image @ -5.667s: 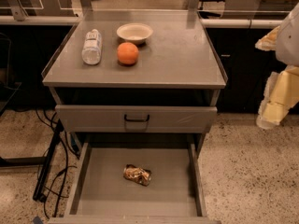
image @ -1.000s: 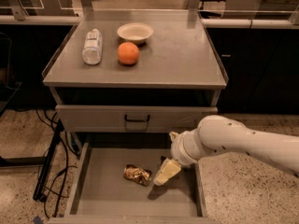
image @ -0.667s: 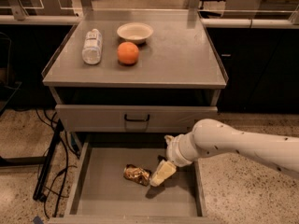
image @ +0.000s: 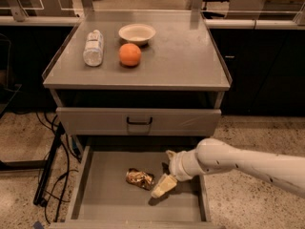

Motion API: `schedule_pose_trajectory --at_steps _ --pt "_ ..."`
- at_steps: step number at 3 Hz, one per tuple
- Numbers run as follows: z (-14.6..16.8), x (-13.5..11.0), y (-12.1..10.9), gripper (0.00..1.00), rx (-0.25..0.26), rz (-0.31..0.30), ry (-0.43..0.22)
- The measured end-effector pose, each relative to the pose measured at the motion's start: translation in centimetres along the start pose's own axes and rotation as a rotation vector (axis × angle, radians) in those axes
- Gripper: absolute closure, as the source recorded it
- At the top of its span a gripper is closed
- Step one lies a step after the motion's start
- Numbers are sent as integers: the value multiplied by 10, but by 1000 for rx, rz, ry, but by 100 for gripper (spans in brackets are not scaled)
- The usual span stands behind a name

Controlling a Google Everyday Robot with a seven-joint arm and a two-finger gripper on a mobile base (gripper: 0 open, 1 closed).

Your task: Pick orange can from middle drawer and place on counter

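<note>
The orange can, a wrinkly brown-and-gold foil packet, lies on the floor of the open middle drawer (image: 102,190), near its centre. My white arm reaches in from the right. My gripper (image: 163,186) hangs inside the drawer just right of the packet, close to it and pointing down-left. The counter (image: 181,61) is the flat grey cabinet top above.
On the counter stand a lying plastic bottle (image: 93,47), a white bowl (image: 137,33) and a round orange fruit (image: 130,54). A shut drawer front with a black handle (image: 139,122) sits above the open drawer. Black cables (image: 52,175) hang left of the cabinet.
My arm has come in from the right and down into the drawer. In the last second the gripper shifted slightly down in my view, beside the packet, which has not moved.
</note>
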State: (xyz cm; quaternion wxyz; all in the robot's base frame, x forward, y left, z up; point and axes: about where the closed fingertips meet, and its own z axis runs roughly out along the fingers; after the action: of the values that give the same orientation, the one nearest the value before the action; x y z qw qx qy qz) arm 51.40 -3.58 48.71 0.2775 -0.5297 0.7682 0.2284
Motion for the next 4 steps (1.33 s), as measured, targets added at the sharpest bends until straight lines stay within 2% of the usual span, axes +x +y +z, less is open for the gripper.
schedule_pose_trajectory --at_steps 1,2,4 --pt "33 22 3 0 -34 37 -14" --pt "41 20 0 0 -31 32 -8" --pt "104 3 -27 0 -65 18 -8"
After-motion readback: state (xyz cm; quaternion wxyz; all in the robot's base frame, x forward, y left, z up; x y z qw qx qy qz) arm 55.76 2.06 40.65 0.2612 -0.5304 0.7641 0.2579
